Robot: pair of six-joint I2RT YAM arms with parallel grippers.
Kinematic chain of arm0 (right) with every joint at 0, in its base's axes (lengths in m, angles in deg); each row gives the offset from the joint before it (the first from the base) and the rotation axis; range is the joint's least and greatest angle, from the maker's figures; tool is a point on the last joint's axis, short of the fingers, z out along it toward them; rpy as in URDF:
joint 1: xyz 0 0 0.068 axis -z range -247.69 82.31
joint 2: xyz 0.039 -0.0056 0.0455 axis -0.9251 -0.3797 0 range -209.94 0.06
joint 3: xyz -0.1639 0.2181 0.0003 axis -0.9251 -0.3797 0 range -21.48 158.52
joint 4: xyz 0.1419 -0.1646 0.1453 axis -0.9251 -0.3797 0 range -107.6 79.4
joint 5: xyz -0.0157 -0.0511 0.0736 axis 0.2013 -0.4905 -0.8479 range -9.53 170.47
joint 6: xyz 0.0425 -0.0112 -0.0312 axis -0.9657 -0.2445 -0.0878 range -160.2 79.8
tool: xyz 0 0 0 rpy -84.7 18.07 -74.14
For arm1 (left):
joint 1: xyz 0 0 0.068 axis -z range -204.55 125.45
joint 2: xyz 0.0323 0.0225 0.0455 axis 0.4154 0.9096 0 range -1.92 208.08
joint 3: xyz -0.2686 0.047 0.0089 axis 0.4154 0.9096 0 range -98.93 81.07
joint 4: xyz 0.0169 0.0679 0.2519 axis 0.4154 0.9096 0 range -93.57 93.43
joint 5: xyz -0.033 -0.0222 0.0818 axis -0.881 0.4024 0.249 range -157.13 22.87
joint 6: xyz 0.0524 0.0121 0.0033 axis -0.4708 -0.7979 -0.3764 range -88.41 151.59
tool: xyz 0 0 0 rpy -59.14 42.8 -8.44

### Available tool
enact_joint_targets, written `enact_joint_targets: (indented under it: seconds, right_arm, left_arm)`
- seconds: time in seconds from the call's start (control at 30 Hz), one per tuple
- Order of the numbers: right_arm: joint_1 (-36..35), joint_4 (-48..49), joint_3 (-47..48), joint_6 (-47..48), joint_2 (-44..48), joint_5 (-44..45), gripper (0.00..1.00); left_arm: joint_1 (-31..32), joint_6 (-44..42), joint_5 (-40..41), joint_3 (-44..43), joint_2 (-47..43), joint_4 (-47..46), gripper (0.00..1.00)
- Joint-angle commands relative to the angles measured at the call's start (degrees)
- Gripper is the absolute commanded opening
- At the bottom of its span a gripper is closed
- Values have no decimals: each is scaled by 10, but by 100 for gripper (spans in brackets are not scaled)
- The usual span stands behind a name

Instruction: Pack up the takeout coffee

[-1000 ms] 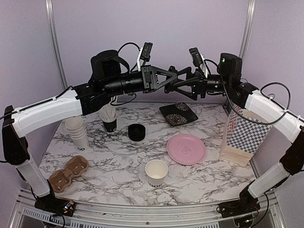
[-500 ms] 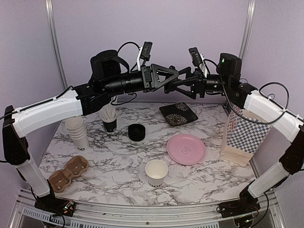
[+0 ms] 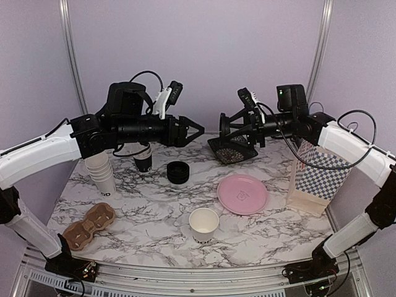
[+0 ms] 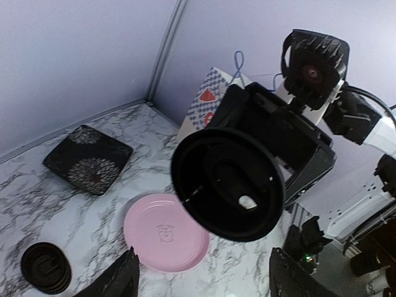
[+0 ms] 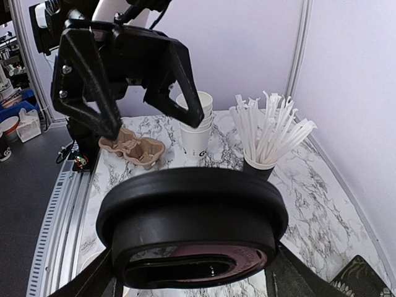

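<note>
Coffee cup [image 3: 203, 224] stands open and upright at the near middle of the worktop [image 3: 148, 204], with no lid on it and neither arm close to it. It sits just in front of the pink plate [image 3: 242, 193]. The bag [image 3: 314, 176] is well off to the right and the carrier [image 3: 88, 224] well off to the left.

The right tool [image 3: 230, 127] is clamped on a black lid [image 5: 192, 210] and holds it in the air at the back, above the dark plate [image 3: 233, 149]. The lid is tipped on edge, with one face turned towards the left arm. The left tool [image 3: 193, 132] faces it from a short way off, fingers spread and nothing between them. The left wrist view shows the lid clear of those fingers.

By my reading the step in hand is lidding the cup: the lid is picked up but not yet fitted. Next, the right arm needs to bring the lid forward and down to the cup. The wrist must turn so the lid lies level with its hollow side down, centred over the rim, and then press evenly until it seats. The cup is light paper and could slide or tip under an off-centre push, so the free left tool could steady its wall first. Only after that would the cup go to the carrier or the bag.

The lid stack [image 3: 178, 171], spare cups [image 3: 101, 173] and straws [image 3: 142, 148] at the back left look untouched.
</note>
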Motion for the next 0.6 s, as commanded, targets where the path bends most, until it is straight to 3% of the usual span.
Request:
enact_joint_targets:
  seconds: [0.0, 0.13, 0.27, 0.4, 0.57]
  right_arm:
    - [-14, -153, 42, 139, 0, 51, 73]
    - [-39, -265, 88, 231, -26, 93, 72]
    - [-99, -368, 125, 311, -55, 171, 73]
    - [-163, -428, 146, 341, -91, 258, 74]
    - [-198, -457, 146, 353, -120, 306, 76]
  left_arm:
    - [-20, -112, 181, 50, -64, 79, 73]
    - [-26, -133, 248, 109, -102, 42, 74]
    - [-36, -148, 264, 187, -150, -35, 76]
    - [-48, -153, 274, 228, -183, -54, 77]
    - [-50, -176, 294, 244, -209, -51, 77]
